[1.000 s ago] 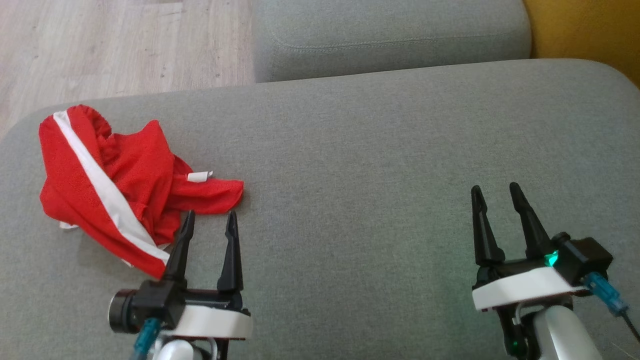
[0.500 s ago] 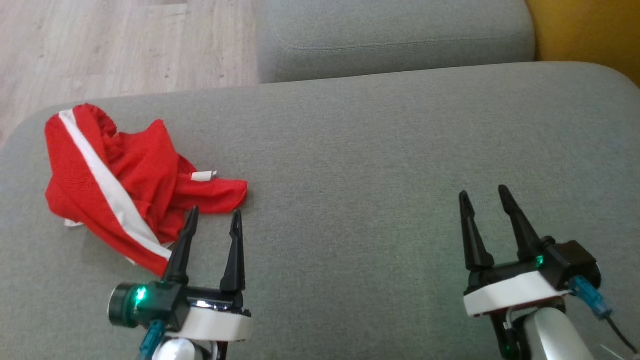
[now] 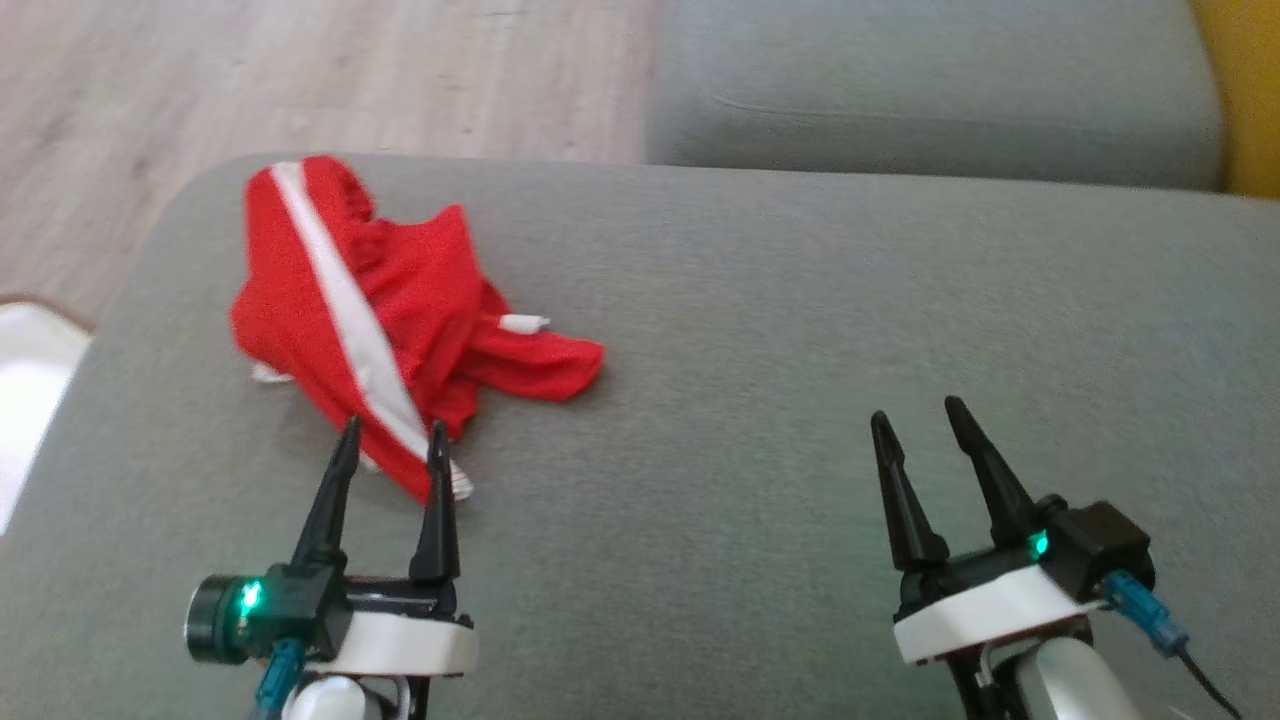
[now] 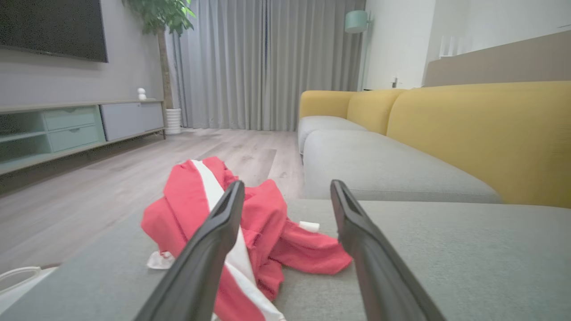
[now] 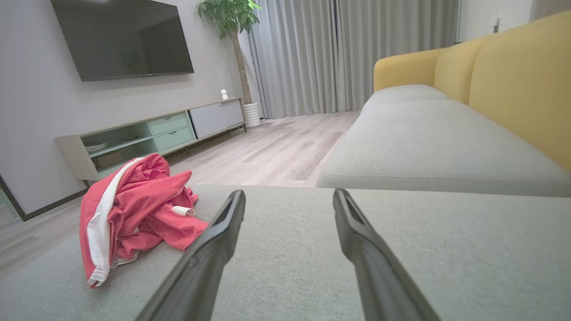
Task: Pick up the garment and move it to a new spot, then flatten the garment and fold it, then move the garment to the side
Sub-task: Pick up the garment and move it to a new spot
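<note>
A crumpled red garment (image 3: 400, 300) with a white stripe lies in a heap on the left part of a grey sofa cushion (image 3: 800, 330); it also appears in the left wrist view (image 4: 267, 227) and the right wrist view (image 5: 134, 209). My left gripper (image 3: 392, 443) is open just in front of the garment's near edge, its fingertips over the red cloth, nothing between its fingers. My right gripper (image 3: 915, 418) is open and empty above bare cushion, well to the right of the garment.
The cushion's left edge drops to a wooden floor (image 3: 200, 80). A second grey seat cushion (image 3: 930, 90) lies beyond, with yellow backrests (image 4: 482, 133) on the right. A TV cabinet (image 5: 147, 138) stands across the room. A white object (image 3: 25, 380) sits on the floor at left.
The head camera has turned left, shifting the whole picture right. My left gripper's tips still overlap the garment's near edge. Both grippers stay open.
</note>
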